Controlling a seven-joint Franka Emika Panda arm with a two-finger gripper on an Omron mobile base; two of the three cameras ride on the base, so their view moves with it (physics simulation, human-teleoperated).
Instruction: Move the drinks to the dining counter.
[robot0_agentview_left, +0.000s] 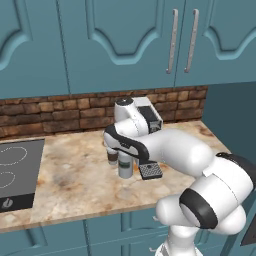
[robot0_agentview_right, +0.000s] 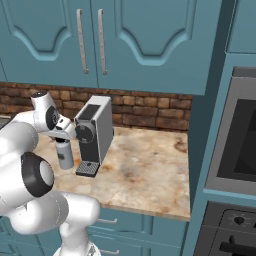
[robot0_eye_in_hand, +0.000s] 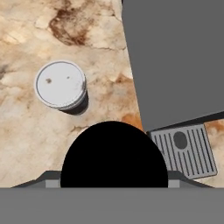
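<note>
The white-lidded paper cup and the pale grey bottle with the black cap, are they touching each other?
Apart. The hand view looks down on both: mottled counter shows between the paper cup and the bottle's round black cap.

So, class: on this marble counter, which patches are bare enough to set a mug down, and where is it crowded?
Bare marble counter runs between the stovetop and the bottle, and, in the right base view, from the coffee machine to the oven cabinet. It is crowded where the cup, bottle, drip tray and the claw cluster.
</note>
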